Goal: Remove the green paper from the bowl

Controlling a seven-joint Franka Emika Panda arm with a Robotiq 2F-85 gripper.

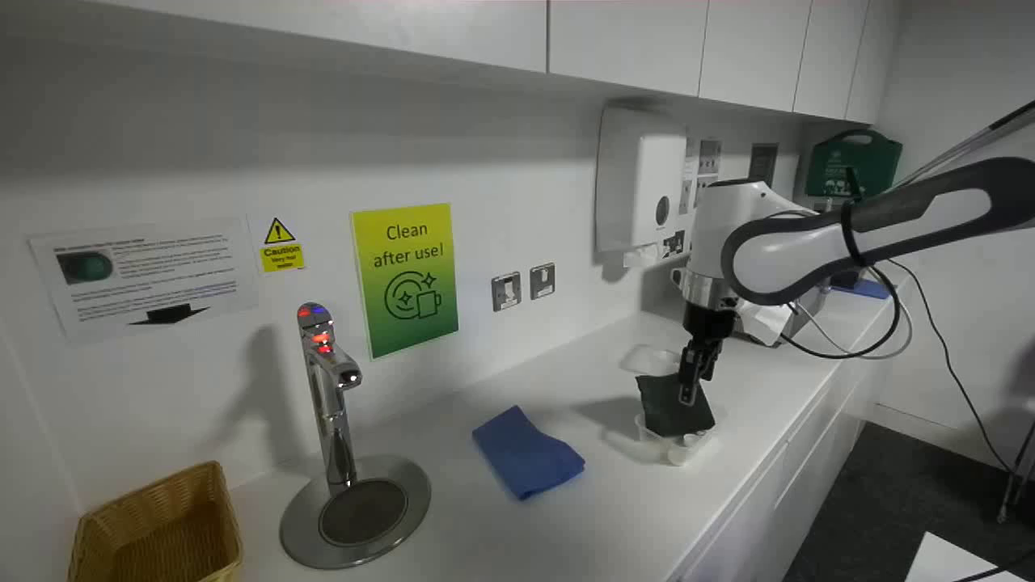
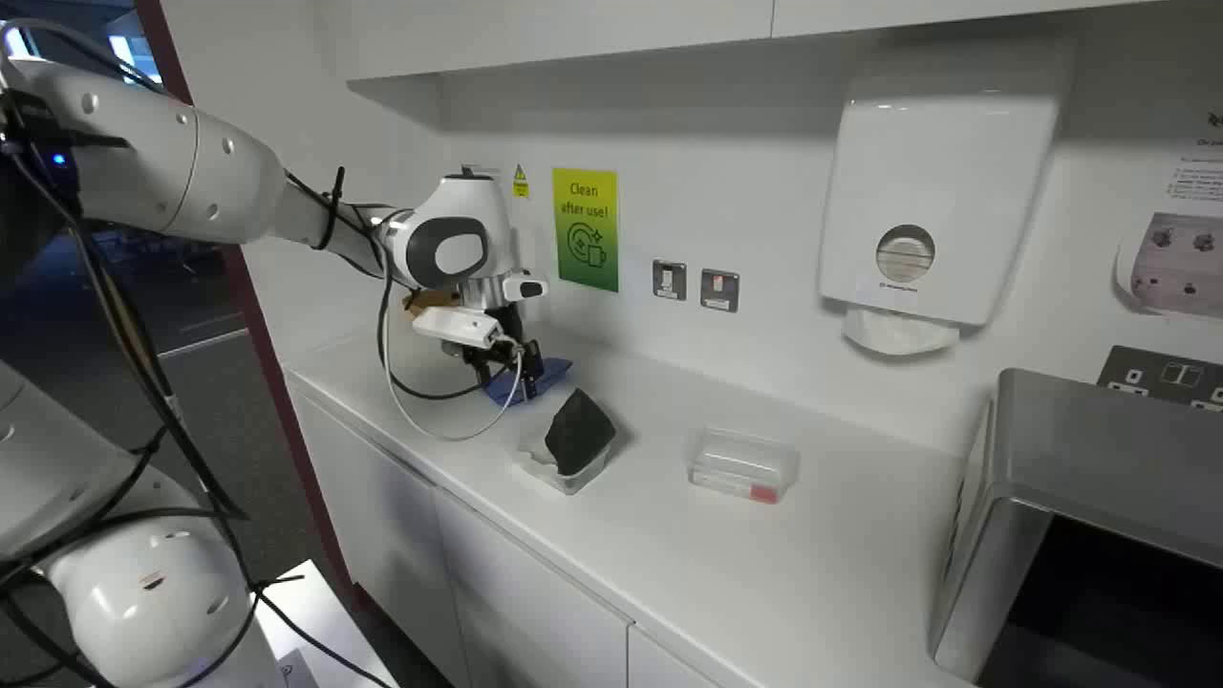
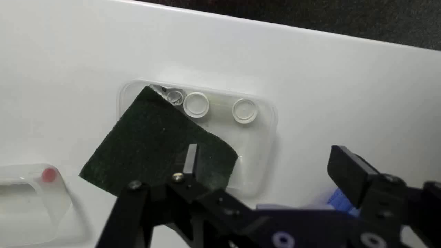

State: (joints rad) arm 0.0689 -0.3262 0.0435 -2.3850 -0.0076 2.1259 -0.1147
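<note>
The green paper (image 1: 667,411), a very dark square sheet, leans tilted in the bowl and sticks up past its rim in both exterior views (image 2: 579,432). In the wrist view the sheet (image 3: 148,134) covers the left part of the bowl. The bowl (image 3: 256,148) is a translucent, rounded rectangular tub, also seen in the exterior views (image 1: 647,432) (image 2: 594,470). My gripper (image 3: 268,162) is open with nothing between its fingers. In the wrist view one finger overlaps the sheet and the other is right of the bowl. In an exterior view the gripper (image 2: 504,373) hangs beyond the bowl, apart from the sheet.
White caps (image 3: 196,105) lie in the bowl. A clear container (image 2: 742,468) stands beside it. A blue folded cloth (image 1: 527,454), a tap (image 1: 330,404) and a wicker basket (image 1: 162,533) are farther along the counter. A metal box (image 2: 1003,459) stands at the opposite end.
</note>
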